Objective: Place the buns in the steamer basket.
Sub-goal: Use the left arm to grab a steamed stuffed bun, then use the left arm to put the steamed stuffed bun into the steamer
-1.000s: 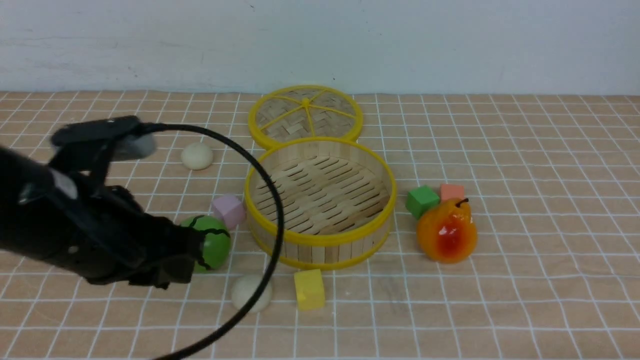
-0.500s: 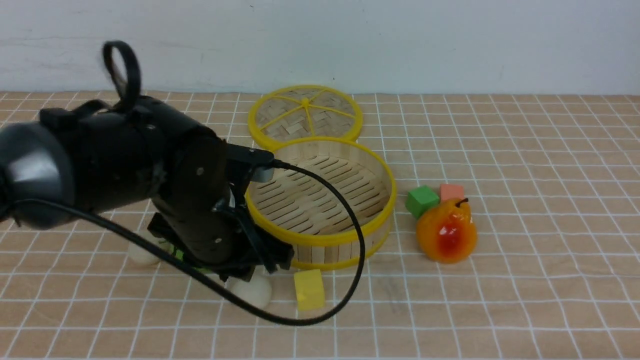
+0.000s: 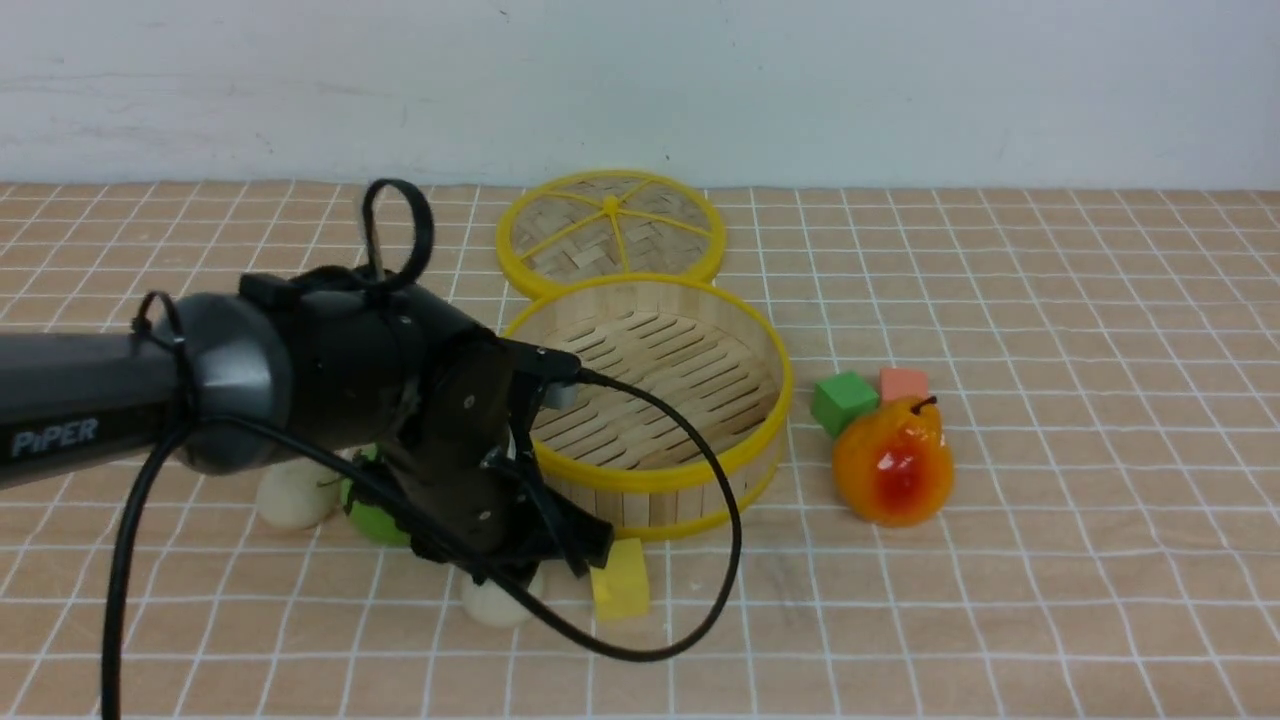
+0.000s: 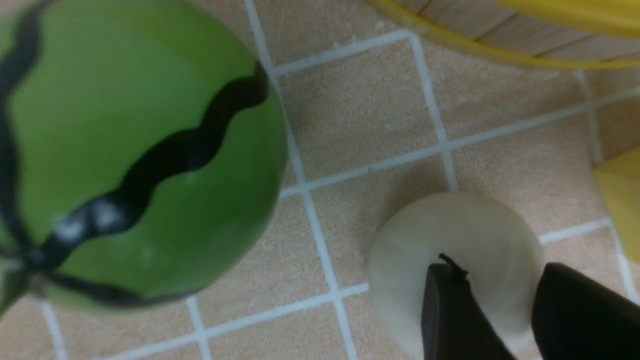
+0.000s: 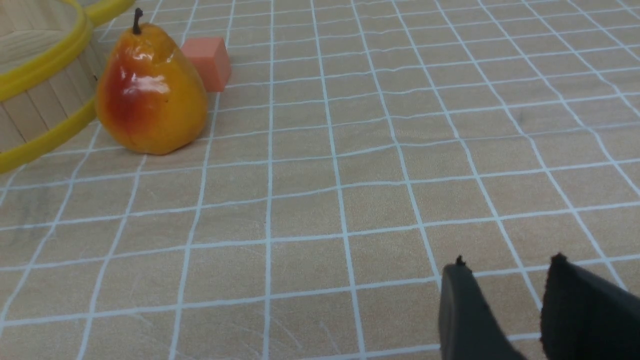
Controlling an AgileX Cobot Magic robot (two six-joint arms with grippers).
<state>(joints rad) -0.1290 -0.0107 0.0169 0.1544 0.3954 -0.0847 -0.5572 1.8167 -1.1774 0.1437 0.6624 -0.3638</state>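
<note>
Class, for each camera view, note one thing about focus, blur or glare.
Front view: evenly lit, the left arm sharp, a sheen on the pear. Left wrist view: the green melon looms close and soft-edged; the table grid is crisper. Right wrist view: white glare on the pear.

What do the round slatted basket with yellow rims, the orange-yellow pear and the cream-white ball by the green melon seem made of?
Round slatted steamer basket: bamboo or light wood strips, matt, grain showing; its yellow rims look like plastic.
Orange-yellow pear: probably hard plastic, glossy, with highlights.
Cream-white bun: smooth, matt, no shine; foam or soft rubber, cannot tell.
</note>
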